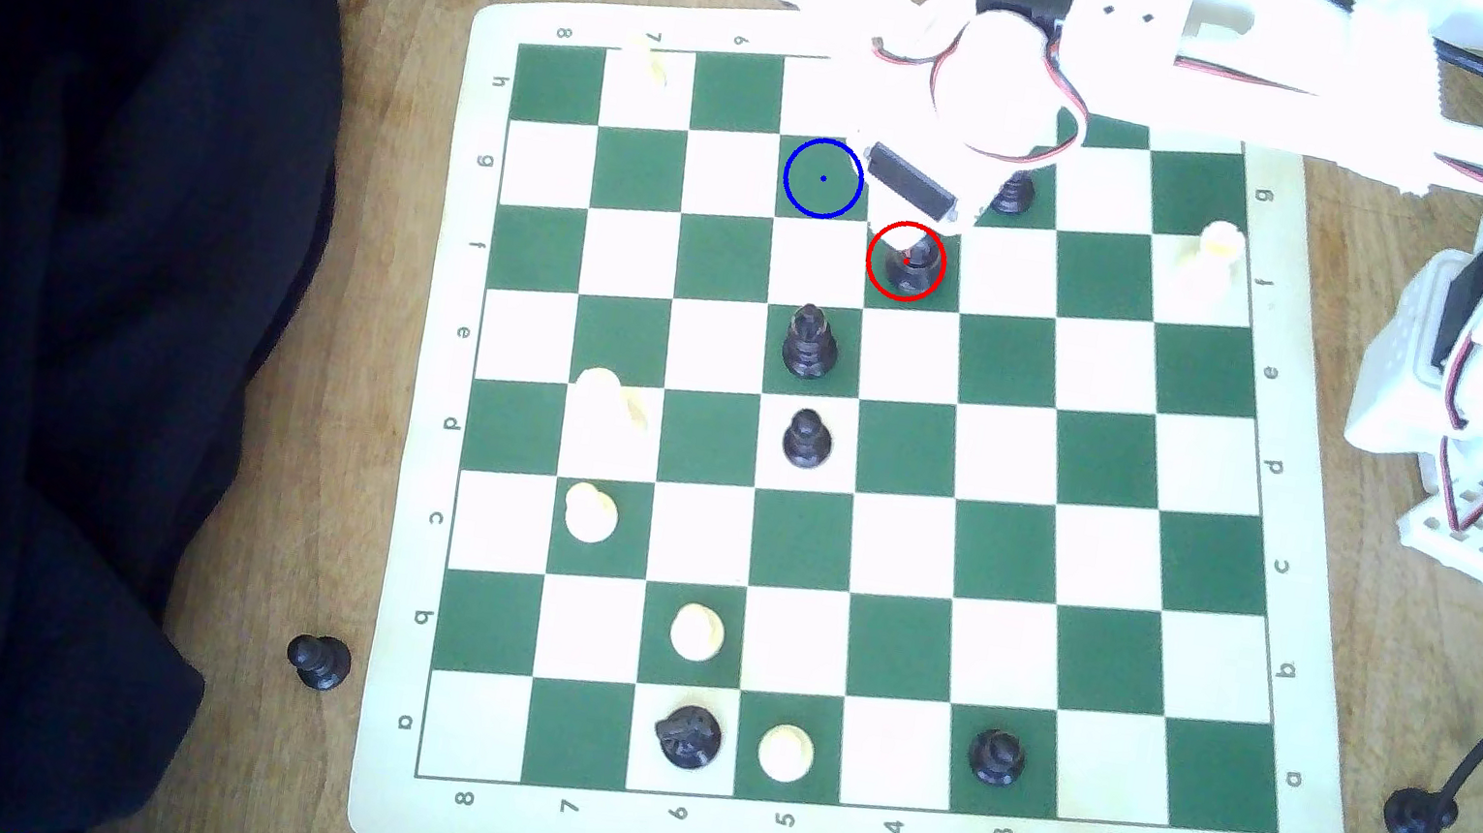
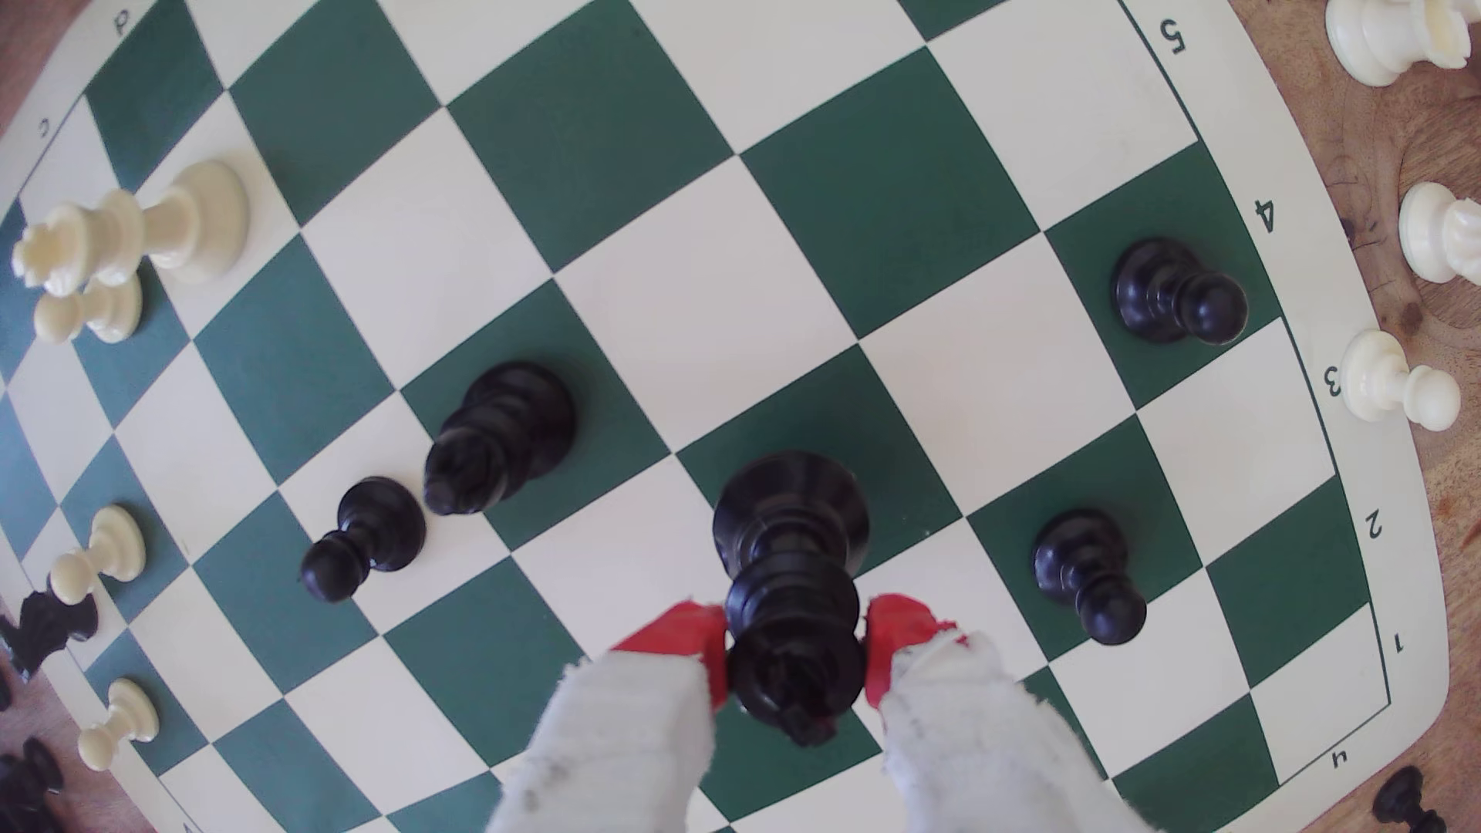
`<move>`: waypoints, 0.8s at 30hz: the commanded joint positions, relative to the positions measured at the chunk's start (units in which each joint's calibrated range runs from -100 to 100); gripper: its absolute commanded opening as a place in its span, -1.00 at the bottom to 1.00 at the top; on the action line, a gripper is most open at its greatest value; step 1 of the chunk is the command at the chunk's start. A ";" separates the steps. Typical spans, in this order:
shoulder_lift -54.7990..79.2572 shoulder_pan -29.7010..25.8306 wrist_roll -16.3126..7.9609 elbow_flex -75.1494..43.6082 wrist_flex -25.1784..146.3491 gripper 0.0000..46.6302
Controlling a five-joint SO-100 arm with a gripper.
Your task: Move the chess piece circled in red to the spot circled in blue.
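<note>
a tall black chess piece (image 2: 789, 561) with a round crown-like head, ringed stem and wide base stands upright on the dark green square ringed in red, its head pinched between the red-tipped, white-wrapped fingers (image 2: 681, 641) of the gripper (image 2: 796, 649). the spot (image 1: 823, 178), a green square ringed in blue, lies diagonally adjacent toward the exterior view's upper left. a black pointed-top piece (image 1: 809, 342) and a black pawn (image 1: 806, 437) stand in the same column as the spot, lower in the exterior view.
</note>
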 commanded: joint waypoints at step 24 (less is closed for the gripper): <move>14.02 4.32 1.56 -28.93 3.83 -0.96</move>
